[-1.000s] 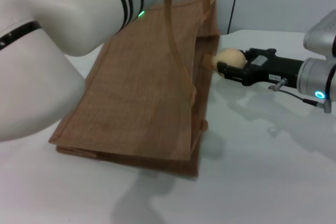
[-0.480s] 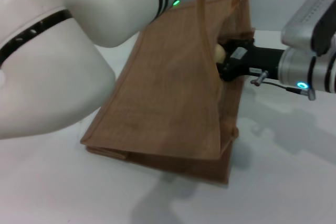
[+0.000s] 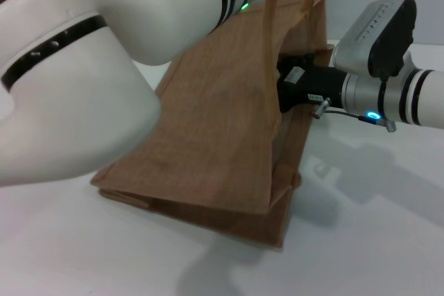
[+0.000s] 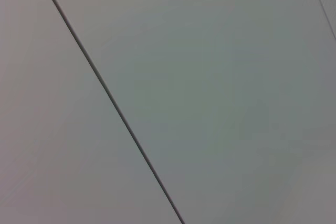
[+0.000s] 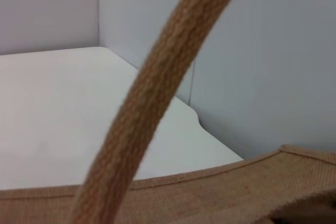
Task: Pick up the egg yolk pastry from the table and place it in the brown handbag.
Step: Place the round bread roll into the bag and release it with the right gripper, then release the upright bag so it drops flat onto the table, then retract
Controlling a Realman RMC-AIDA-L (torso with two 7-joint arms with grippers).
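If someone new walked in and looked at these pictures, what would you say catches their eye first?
Probably the brown handbag, propped at a slant on the table with its handles pulled up at the top of the head view, where the left gripper is cut off by the frame. Next, the right gripper pushed into the bag's open mouth from the right side. The egg yolk pastry is not visible anywhere.

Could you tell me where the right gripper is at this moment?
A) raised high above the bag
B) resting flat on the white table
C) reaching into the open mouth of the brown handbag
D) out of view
C: the right gripper disappears into the mouth of the tan-brown woven handbag, hiding its fingertips.
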